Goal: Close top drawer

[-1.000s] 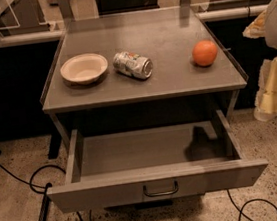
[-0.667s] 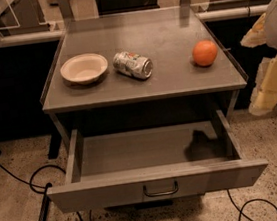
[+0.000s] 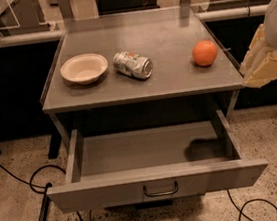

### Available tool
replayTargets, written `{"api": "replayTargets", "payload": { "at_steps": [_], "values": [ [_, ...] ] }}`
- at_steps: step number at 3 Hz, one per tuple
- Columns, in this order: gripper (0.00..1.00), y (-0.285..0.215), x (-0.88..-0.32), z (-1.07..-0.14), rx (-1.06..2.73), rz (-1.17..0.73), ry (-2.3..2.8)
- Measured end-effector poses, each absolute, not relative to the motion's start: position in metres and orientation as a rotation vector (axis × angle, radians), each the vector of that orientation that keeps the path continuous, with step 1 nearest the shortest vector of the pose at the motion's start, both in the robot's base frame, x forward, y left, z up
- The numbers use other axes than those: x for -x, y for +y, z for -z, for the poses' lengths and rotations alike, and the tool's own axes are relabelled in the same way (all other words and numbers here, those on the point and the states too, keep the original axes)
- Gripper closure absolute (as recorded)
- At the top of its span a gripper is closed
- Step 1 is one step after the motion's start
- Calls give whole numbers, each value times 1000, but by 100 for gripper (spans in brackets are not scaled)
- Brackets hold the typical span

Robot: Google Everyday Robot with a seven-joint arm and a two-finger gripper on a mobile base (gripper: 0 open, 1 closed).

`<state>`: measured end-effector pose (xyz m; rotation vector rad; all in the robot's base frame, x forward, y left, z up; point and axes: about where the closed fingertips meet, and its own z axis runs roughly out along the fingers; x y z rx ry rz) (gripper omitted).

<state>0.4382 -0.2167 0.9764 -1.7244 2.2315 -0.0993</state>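
1. Speckled terrazzo floor surrounds a grey metal counter.
2. On it lie a shallow white bowl, a dented silver can on its side, and a round orange fruit.
3. Below, the wide grey metal top drawer stands pulled out.
4. A cream-and-white pincer hangs beside the counter's right corner; I cannot tell its state.

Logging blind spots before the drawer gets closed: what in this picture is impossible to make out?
Camera view:
- gripper, at the right edge beside the table: largely cut off by the frame.
- top drawer: front right of its floor sits in dark shadow.
- Space under the top drawer: hidden by its front panel.
- can: label too small to read.
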Motion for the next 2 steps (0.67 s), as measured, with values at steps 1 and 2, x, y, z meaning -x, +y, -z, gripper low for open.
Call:
{"api": "replayTargets", "payload": {
  "at_steps": [1, 2],
  "values": [
    [88, -219, -439, -982, 1719, 134, 2227],
    [100, -234, -416, -971, 1728, 158, 2287]
  ]
}}
